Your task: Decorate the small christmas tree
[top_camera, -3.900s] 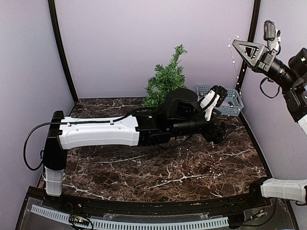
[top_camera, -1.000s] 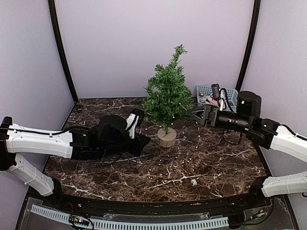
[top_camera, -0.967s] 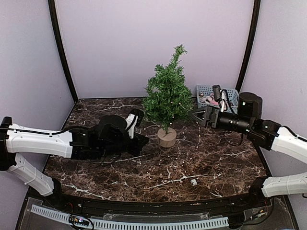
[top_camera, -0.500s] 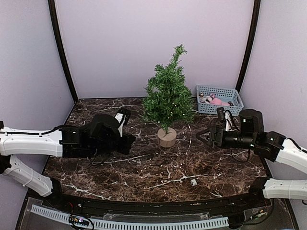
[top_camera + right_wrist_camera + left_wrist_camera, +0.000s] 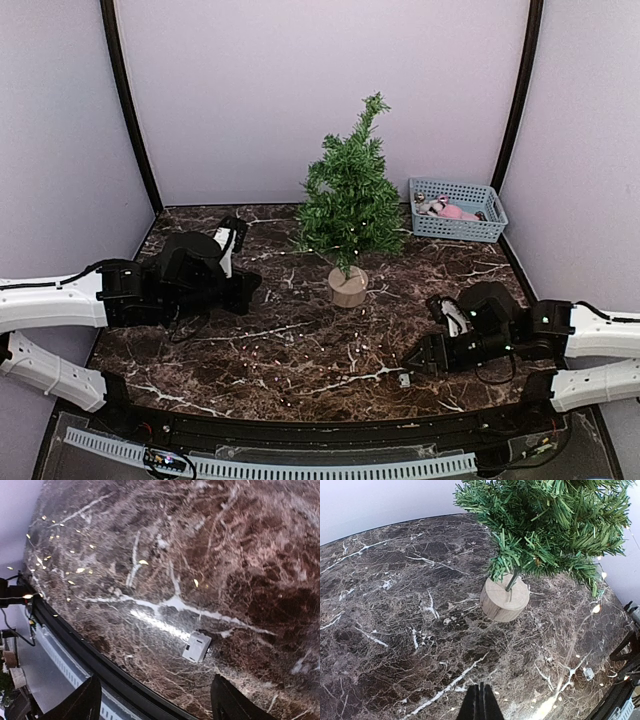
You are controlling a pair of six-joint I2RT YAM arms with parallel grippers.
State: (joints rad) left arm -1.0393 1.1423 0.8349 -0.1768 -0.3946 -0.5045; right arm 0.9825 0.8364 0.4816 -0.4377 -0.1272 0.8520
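The small christmas tree (image 5: pixel 348 205), upright toward the back of the table (image 5: pixel 200 345), could be tipped if the small white box (image 5: pixel 196 647) wired to its fairy lights (image 5: pixel 80 570) is tugged by the right pincer (image 5: pixel 157 700), spread wide and empty near it, while the left pincer (image 5: pixel 480 705) is closed, empty.

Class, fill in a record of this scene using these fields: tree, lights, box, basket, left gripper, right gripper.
tree: small christmas tree, upright on its wooden disc base, back middle of the marble table
lights: string of tiny lights, strewn over the table in front of the tree
box: small white box, lying near the front edge
basket: basket, back right corner, pink item inside
left gripper: left gripper, shut, nothing seen in it, left of the tree
right gripper: right gripper, open, holding nothing, low beside the box
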